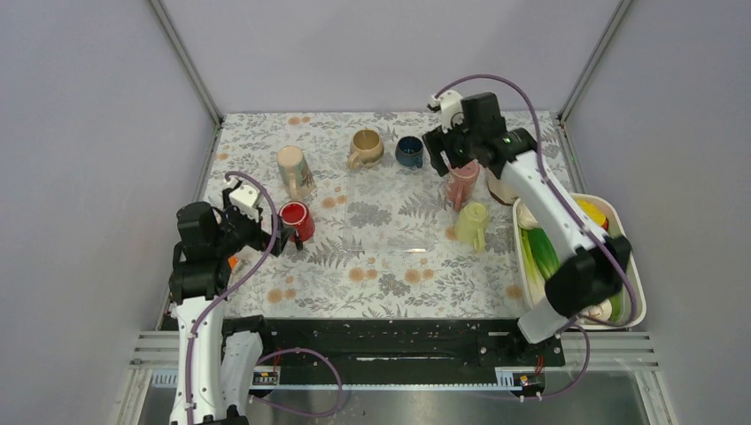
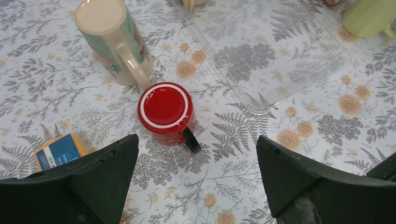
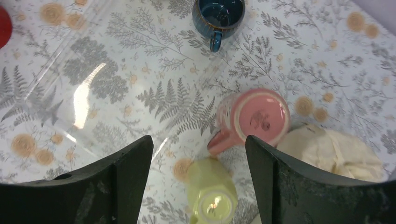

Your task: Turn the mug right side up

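From above, the desk (image 1: 372, 266) has a leaf-and-flower cover with several mugs on it. The left arm (image 1: 202, 257) reaches in from the near left. Its jaws are just beside a red mug (image 1: 297, 220), which stands on the left side of the desk. The right arm (image 1: 542, 190) stretches to the far right, and its jaws hang directly over a pink mug (image 1: 460, 184). A yellow-green mug (image 1: 471, 226) stands just nearer than the pink one. A tall cream mug (image 1: 295, 171), a tan mug (image 1: 366, 148) and a dark blue mug (image 1: 409, 151) stand in a line along the far side. A white bin (image 1: 636, 274) sits at the right edge.

In the left wrist view, the left jaws are spread wide and hold nothing. The red mug (image 2: 165, 109) stands base up between and beyond them, with its black handle pointing toward the camera. The tall cream mug (image 2: 114, 39) stands close behind it. A clear tray (image 2: 280, 60) lies to the right, and an orange and blue packet (image 2: 60, 150) lies at the left.

In the right wrist view, the right jaws are spread apart and grip nothing. The pink mug (image 3: 254, 116) stands below them with its base up and its handle toward the lower left. The yellow-green mug (image 3: 210, 196) is just beside that handle. A cream lump (image 3: 336, 151) touches the pink mug's right side, and the dark blue mug (image 3: 218, 16) stands open side up farther off.
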Tool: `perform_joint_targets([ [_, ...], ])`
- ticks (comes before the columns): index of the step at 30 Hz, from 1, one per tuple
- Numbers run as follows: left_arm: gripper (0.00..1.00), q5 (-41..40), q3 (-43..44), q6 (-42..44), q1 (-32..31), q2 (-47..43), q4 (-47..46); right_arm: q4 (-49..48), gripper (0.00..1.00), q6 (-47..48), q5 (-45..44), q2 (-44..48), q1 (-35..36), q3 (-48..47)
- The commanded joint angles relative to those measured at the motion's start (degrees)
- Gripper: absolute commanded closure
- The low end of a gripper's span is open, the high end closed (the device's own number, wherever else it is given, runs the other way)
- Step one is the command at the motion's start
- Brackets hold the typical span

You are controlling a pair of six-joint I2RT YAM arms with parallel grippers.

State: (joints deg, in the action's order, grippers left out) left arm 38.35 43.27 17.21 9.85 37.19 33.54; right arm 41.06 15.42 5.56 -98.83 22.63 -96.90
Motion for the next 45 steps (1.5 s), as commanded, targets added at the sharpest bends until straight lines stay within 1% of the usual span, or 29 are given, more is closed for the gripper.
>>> perform_joint_targets([
  [1,0.01,-6.14,-0.45,-1.15,0.37,1.13,-4.59,-2.69,0.18,3.28,1.25,14.82,0.48,14.84],
  [4,0.01,-9.08,0.77,-1.88,0.43,4.82,-4.58,-4.55,0.18,4.2,1.44,24.11,0.54,25.31],
  [6,0.01,-9.83,1.89,-2.09,0.35,7.63,-4.32,-5.15,0.18,4.51,1.71,29.71,0.51,30.21],
  [10,0.01,-11.48,3.47,-2.6,-0.23,14.07,-4.66,-6.8,0.17,4.74,2.9,39.5,0.51,37.28],
  [14,0.01,-16.41,4.37,-3.87,-2.6,21.03,-5.48,-9.97,0.16,4.88,3.29,45.23,0.48,42.38],
  [20,0.01,-22.31,3.19,-4.23,-8.92,27.52,-8.92,-13.72,0.15,4.93,2.72,46.7,0.47,46.3],
  [23,0.01,-28.26,3.41,-4.59,-13.42,30.72,-9.7,-15.63,0.15,5.39,2.69,46.22,0.46,47.18],
  [25,0.01,-30.03,4.3,-5.34,-13.79,33.1,-9.74,-15.86,0.15,5.81,2.47,45.76,0.48,47.24],
  [29,0.01,-30.72,5.42,-6.18,-13.8,37.12,-8.81,-16.93,0.15,6.12,2.36,45.68,0.48,48.59],
  [34,0.02,-32.33,4.93,-7.01,-13.76,39.48,-8.98,-18.11,0.15,6.79,2.39,46.57,0.48,50.16],
  [36,0.05,-33.3,4.91,-7.14,-13.8,39.93,-9.47,-18.21,0.15,6.8,2.52,46.82,0.48,50.46],
  [37,0.09,-33.87,4.9,-7.26,-13.79,40.14,-9.68,-18.22,0.15,6.77,2.52,46.92,0.48,50.59],
  [41,0.25,-35.04,4.77,-7.71,-13.64,40.42,-10.05,-18.47,0.15,6.93,2.85,47.41,0.44,51.34],
  [43,0.34,-34.62,4.72,-7.88,-13.27,40.49,-9.99,-18.67,0.15,6.99,3.02,47.65,0.49,51.58],
  [45,0.41,-33.76,4.83,-7.98,-12.66,40.4,-9.78,-18.75,0.15,6.99,3.05,47.69,0.49,51.71],
])
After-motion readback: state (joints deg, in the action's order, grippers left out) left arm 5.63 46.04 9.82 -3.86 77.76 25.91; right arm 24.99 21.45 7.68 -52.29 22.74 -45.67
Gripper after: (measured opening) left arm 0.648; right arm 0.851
